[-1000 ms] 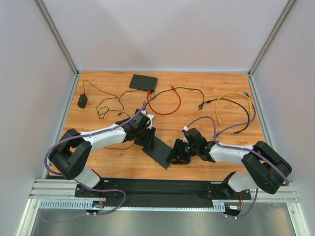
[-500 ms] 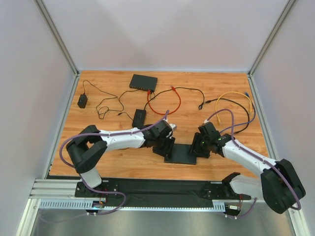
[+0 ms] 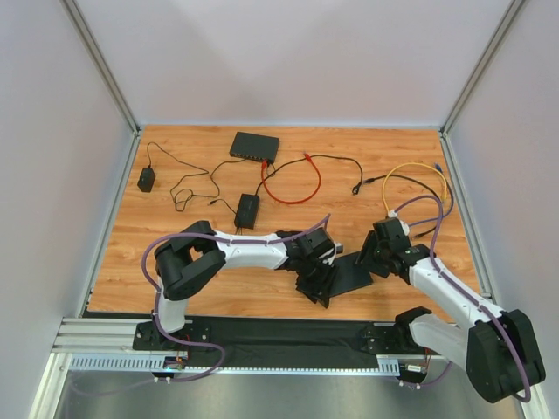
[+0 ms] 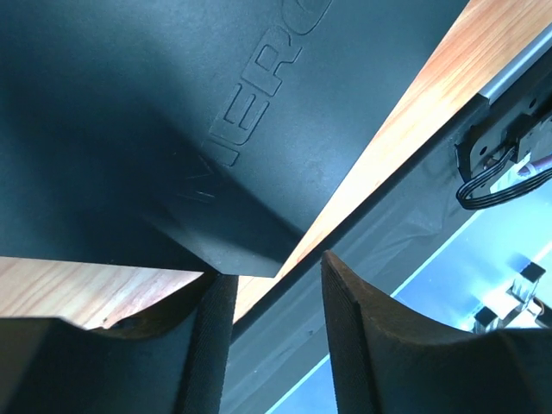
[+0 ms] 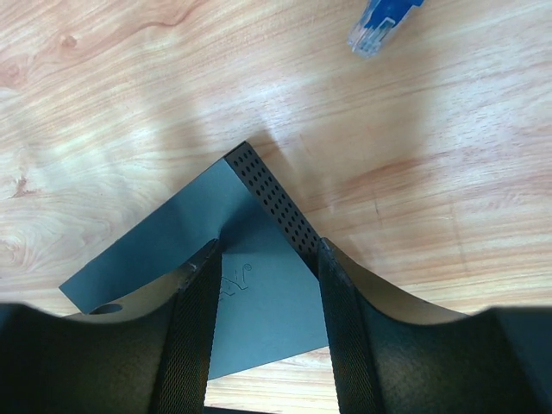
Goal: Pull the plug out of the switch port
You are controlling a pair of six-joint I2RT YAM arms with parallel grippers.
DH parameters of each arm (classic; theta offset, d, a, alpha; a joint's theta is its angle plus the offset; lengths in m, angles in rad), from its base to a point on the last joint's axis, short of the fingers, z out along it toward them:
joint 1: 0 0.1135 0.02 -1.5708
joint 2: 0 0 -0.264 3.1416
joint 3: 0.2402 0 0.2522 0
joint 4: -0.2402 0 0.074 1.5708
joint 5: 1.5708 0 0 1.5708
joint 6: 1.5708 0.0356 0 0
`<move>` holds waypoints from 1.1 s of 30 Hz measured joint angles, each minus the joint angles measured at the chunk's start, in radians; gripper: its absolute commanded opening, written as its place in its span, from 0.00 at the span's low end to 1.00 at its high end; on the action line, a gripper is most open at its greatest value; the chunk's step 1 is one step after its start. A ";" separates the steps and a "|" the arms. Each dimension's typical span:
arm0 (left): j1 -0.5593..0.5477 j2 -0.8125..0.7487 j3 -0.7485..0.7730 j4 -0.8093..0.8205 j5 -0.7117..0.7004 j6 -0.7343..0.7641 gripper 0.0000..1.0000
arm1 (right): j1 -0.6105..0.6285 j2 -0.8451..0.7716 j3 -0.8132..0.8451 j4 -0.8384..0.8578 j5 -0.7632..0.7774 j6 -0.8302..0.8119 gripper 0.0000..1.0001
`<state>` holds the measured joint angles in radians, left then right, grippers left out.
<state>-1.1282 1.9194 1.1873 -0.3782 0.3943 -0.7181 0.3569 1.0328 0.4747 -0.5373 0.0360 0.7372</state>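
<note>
Switch (image 3: 349,275) held up front

Right gripper (image 5: 263,259) pinches a corner of the black switch near the table's (image 3: 175,262) front edge; left gripper (image 4: 274,276) sits at its other end, grip unclear. Blue plug (image 5: 379,21) lies loose just beyond, red cable (image 3: 318,182) farther back.

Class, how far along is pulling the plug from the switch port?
Done: nothing visibly unplugged; the red cable reaches the small black switch box at the back. In hand: the left gripper and right gripper sit at opposite ends of a flat black box. Left: the pull itself.
</note>
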 measured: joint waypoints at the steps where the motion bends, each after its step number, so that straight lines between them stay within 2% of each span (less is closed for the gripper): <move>1: -0.001 0.006 0.011 -0.013 0.000 0.001 0.52 | 0.000 -0.007 -0.004 0.001 0.002 0.004 0.48; 9: -0.003 0.051 0.103 -0.077 -0.019 0.018 0.54 | 0.000 -0.146 -0.054 -0.078 0.072 0.055 0.48; 16: -0.001 0.056 0.123 -0.095 -0.059 0.036 0.56 | 0.000 -0.166 -0.055 -0.113 0.085 0.078 0.49; 20: -0.001 0.046 0.123 -0.082 -0.086 0.050 0.74 | 0.003 -0.171 -0.043 -0.155 0.084 0.078 0.53; 21: -0.001 0.035 0.123 -0.077 -0.098 0.056 0.76 | 0.004 -0.171 -0.037 -0.168 0.081 0.077 0.56; 28: 0.003 -0.155 0.108 -0.083 -0.200 0.079 0.79 | 0.006 -0.155 0.073 -0.234 0.076 0.061 0.67; 29: 0.005 -0.193 0.103 -0.089 -0.215 0.083 0.79 | 0.006 -0.156 0.092 -0.240 0.077 0.055 0.77; 30: 0.006 -0.232 0.099 -0.098 -0.231 0.088 0.79 | 0.006 -0.157 0.112 -0.250 0.078 0.051 0.79; 33: 0.018 -0.372 0.064 -0.131 -0.291 0.104 0.80 | 0.006 -0.161 0.174 -0.277 0.073 0.024 0.80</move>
<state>-1.1103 1.5478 1.2510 -0.5091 0.1032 -0.6140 0.3634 0.8715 0.6491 -0.8139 0.1093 0.7616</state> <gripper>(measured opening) 0.794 0.792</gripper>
